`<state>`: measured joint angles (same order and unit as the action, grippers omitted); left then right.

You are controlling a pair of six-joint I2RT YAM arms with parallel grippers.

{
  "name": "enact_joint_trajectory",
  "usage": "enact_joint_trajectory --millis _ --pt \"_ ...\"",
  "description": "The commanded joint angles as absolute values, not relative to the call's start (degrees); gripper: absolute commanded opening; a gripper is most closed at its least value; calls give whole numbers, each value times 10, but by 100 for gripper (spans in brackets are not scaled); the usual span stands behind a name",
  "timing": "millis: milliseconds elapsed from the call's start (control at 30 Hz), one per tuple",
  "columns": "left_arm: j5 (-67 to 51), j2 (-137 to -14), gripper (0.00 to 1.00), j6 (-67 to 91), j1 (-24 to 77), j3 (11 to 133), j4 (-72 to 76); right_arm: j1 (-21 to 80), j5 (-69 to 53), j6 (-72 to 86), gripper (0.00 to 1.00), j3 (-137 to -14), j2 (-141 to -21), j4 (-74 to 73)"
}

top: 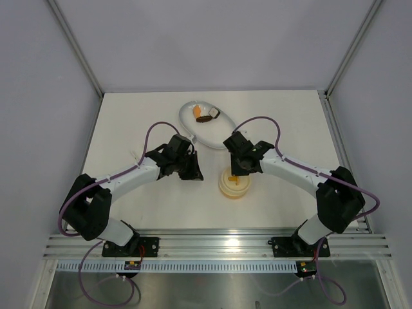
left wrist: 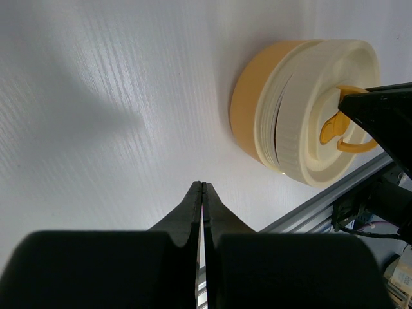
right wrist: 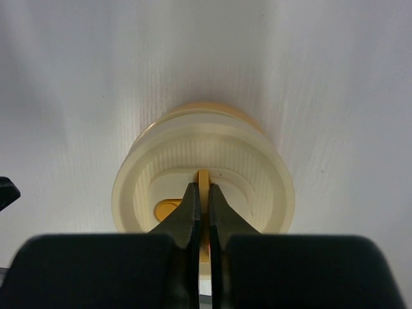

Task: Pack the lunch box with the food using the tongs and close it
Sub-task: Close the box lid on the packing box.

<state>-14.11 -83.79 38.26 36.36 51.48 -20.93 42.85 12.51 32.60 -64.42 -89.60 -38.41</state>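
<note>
The left arm's fingers (top: 192,172) are pressed together with nothing between them, over bare table just left of the small round pale-yellow plastic lunch box (top: 235,188). The right arm's fingers (top: 237,172) come down onto the top of that box. The box stands about midway across the white table (top: 129,129), nearer the aluminium rail (top: 212,239) along the near edge than the far wall. Open surface lies on both sides of it. Behind it, a white oval dish (top: 199,133) holds an orange food piece (top: 197,114), a dark brown one (top: 205,119) and a white-and-black one (top: 215,114).

From the left wrist, the closed fingertips meet above bare white table. The box sits apart to the right, its ribbed pale-yellow lid (left wrist: 302,96) seated on top, and the rail runs close in front of it.

From the right wrist, the fingers are clamped on the upright orange tab (right wrist: 203,177) at the lid's centre. White table shows all around the box.
</note>
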Motion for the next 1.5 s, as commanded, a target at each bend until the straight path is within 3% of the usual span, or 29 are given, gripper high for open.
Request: enact_joint_trajectory --millis 0,1467 --pt "-147 -838 0 388 361 516 -185 425 122 318 0 -645 -895 -375" --pt "-153 -846 0 392 360 503 -173 460 160 334 0 -649 -902 -402"
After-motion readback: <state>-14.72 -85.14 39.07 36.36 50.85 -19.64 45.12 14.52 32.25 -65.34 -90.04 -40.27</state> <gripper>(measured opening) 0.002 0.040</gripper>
